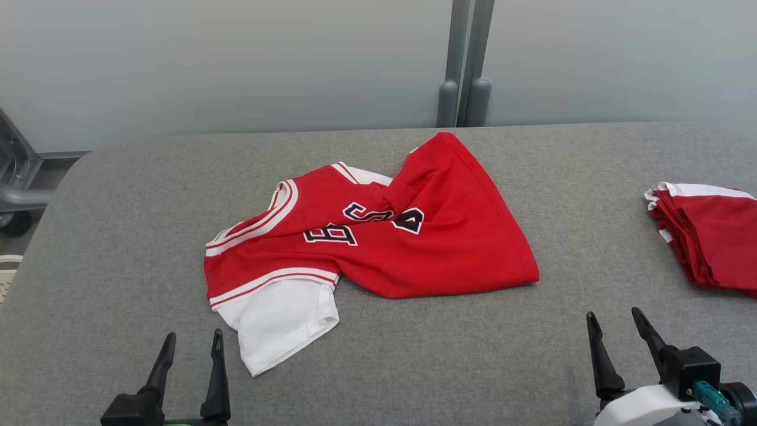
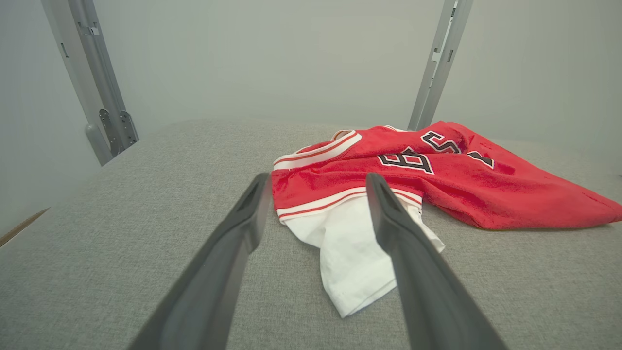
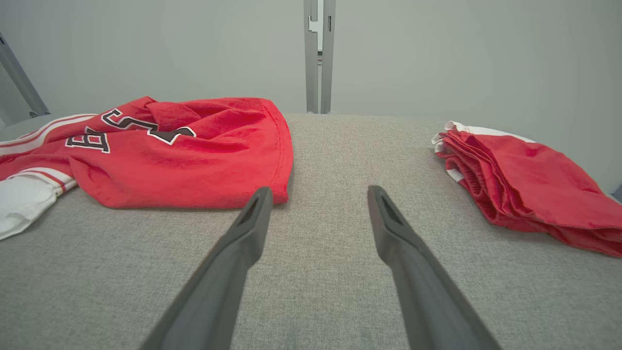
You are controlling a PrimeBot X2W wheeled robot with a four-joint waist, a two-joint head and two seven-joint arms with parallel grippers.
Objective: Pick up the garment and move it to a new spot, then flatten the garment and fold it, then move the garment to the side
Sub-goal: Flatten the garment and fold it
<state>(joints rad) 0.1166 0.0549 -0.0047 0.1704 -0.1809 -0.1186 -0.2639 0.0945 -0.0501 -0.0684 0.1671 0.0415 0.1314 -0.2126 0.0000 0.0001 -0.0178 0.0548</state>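
Head view: left claw (image 1: 194, 333) and right claw (image 1: 612, 312) gape wide, empty, pickup seemingly unstarted; next, reach the crumpled shirt (image 1: 378, 242) just ahead of the left claw.

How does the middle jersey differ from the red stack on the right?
The middle jersey lies crumpled and twisted; the red stack is neatly folded. The jersey shows black lettering and a white sleeve; the stack looks plain red with white trim. Both are red and rest on the grey table.

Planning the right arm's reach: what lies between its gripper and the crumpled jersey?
Just bare grey tabletop between right gripper and jersey; head view shows it.
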